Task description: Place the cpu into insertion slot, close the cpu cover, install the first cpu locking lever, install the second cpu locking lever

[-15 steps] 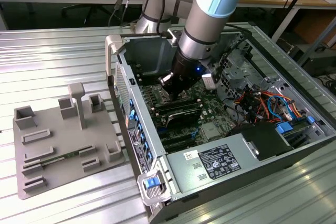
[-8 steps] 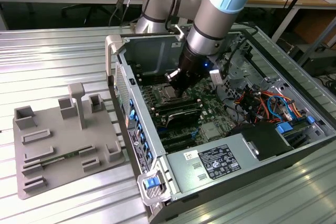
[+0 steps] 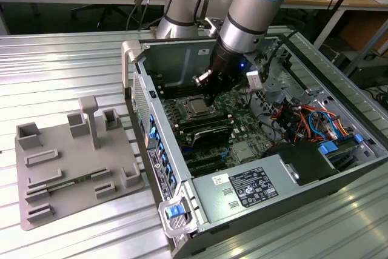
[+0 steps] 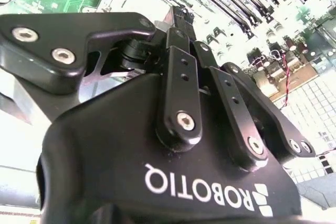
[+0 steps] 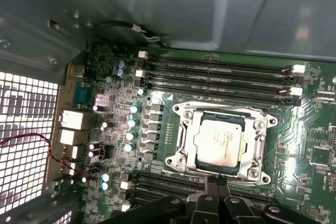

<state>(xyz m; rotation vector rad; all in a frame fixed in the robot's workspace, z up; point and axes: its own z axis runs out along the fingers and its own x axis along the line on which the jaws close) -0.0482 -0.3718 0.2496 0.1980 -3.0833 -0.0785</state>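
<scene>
The cpu (image 5: 219, 140) lies flat in the insertion slot (image 5: 242, 125), silvery top up; it also shows in the exterior view (image 3: 197, 107). The cpu cover (image 5: 184, 129), a silver frame, rests down around the chip, which shows through its window. My gripper (image 5: 216, 181) stands at the socket's edge, fingers pressed together with nothing visible between them. In the exterior view the gripper (image 3: 209, 98) reaches down into the open computer case, just beside the socket. In the second wrist view the gripper (image 4: 178, 17) points at the board with its fingers together. A thin metal rod runs along the socket's rim (image 5: 220, 105).
Long black memory slots (image 5: 220, 74) flank the socket on both sides. A grey power supply box (image 3: 242, 189) fills the case's near end, and coloured cables (image 3: 303, 119) lie at the exterior view's right. A grey fixture plate (image 3: 73, 162) sits outside the case at the exterior view's left.
</scene>
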